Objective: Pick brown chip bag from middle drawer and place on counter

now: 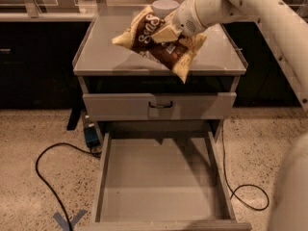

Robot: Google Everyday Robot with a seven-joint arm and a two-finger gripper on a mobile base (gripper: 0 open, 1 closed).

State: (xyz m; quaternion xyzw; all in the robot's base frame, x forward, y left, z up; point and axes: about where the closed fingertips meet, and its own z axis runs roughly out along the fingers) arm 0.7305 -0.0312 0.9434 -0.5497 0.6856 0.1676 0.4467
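Note:
My gripper (pixel 166 32) is shut on the brown chip bag (pixel 154 44), a glossy dark brown bag with white script and tan-yellow ends. I hold it in the air, tilted, just above the front half of the grey counter (pixel 106 57). My white arm reaches in from the upper right. The middle drawer (pixel 159 177) is pulled out below, and its flat grey floor is bare.
A white bowl (pixel 163 6) stands at the back of the counter, partly behind the bag. A shut grey drawer front with a dark handle (pixel 159 105) sits under the counter. A black cable (pixel 53 172) loops on the speckled floor at left, another at right. Dark cabinets stand behind.

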